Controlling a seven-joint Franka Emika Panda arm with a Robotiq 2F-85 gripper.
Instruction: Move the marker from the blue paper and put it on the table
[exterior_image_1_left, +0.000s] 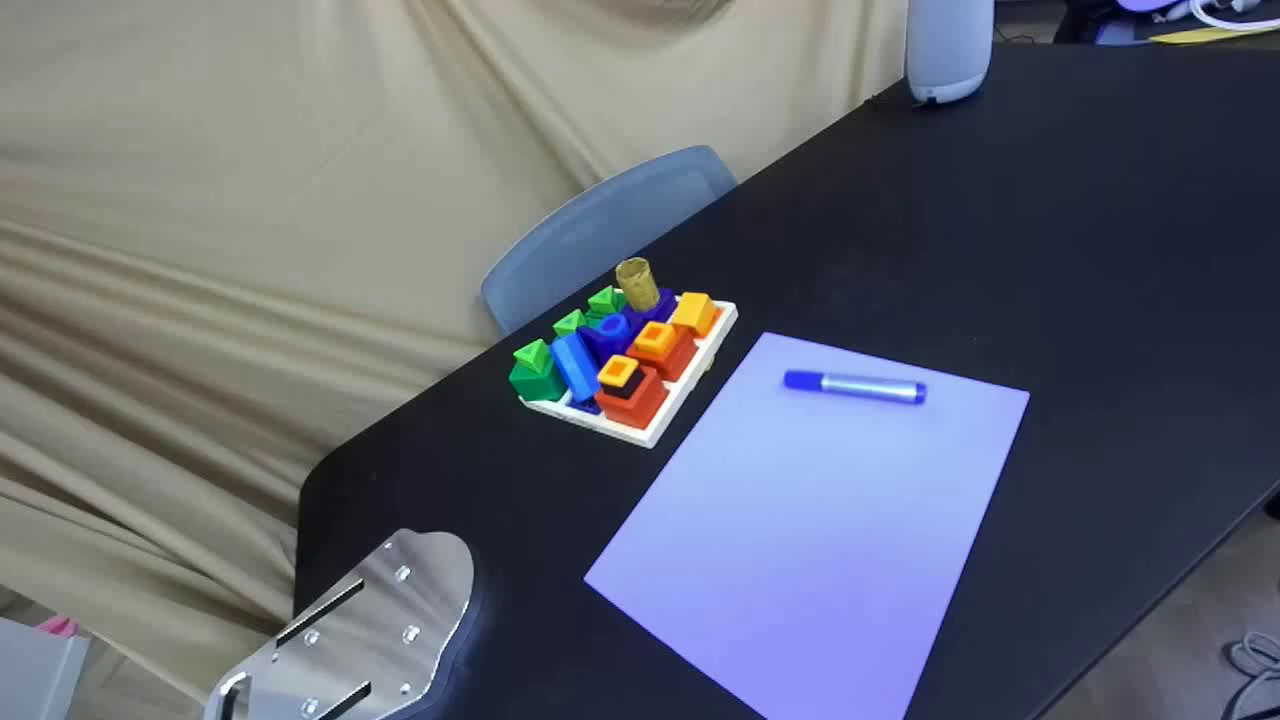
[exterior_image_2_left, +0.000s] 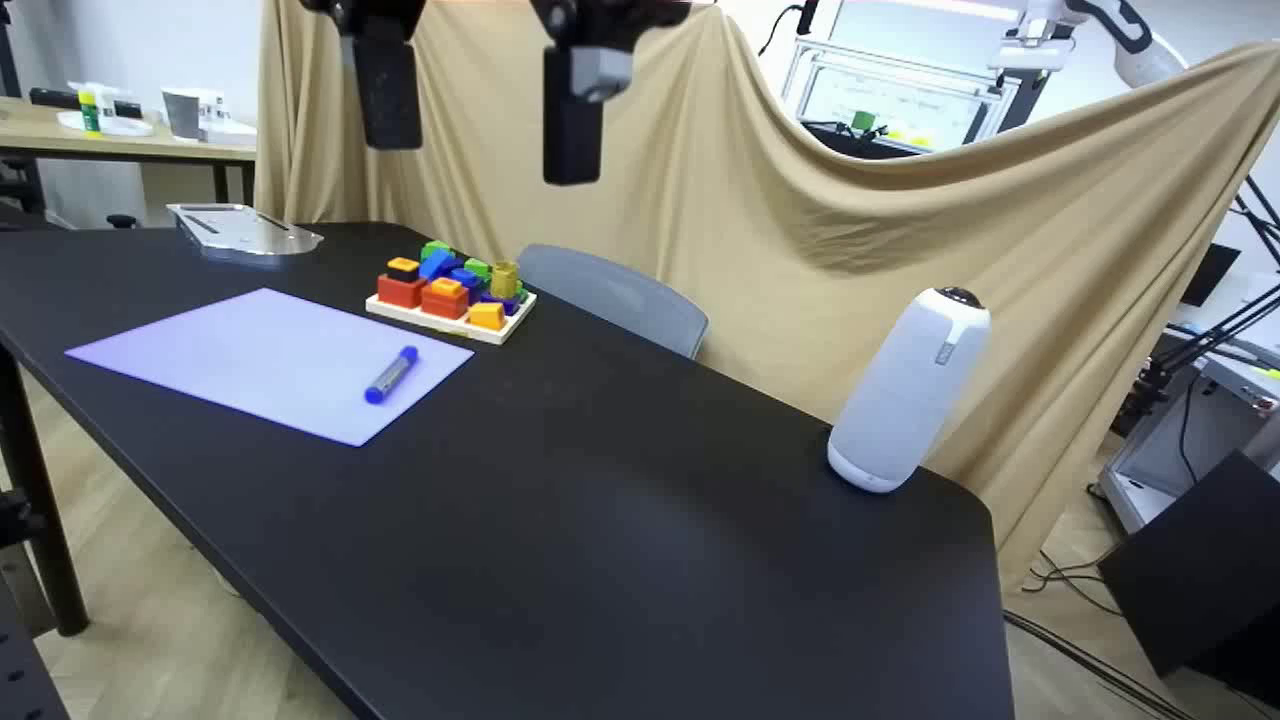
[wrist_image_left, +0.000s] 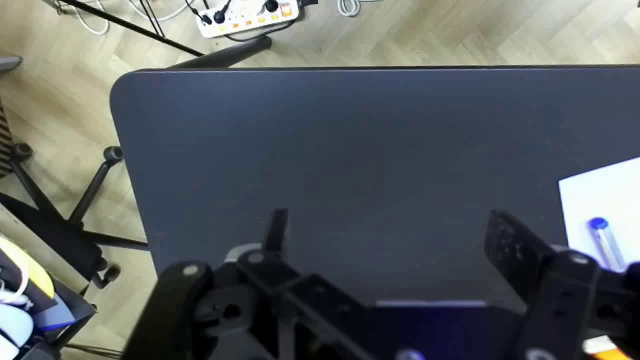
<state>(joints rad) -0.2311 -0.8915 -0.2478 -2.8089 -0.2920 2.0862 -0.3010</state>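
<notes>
The blue marker lies flat on the pale lavender-blue paper, near one end of the sheet. In an exterior view, the marker and paper lie on the black table. In the wrist view, the marker and part of the paper show at the right edge, partly hidden by a finger. My gripper hangs high above the table, open and empty. In the wrist view, the gripper has widely parted fingers over bare black tabletop, with the marker to their right.
A white tray of coloured blocks stands beside the paper. A tall whitish-grey device stands near a table corner. A shiny metal plate sits at the opposite end. A grey chair is against the table edge, before a beige cloth.
</notes>
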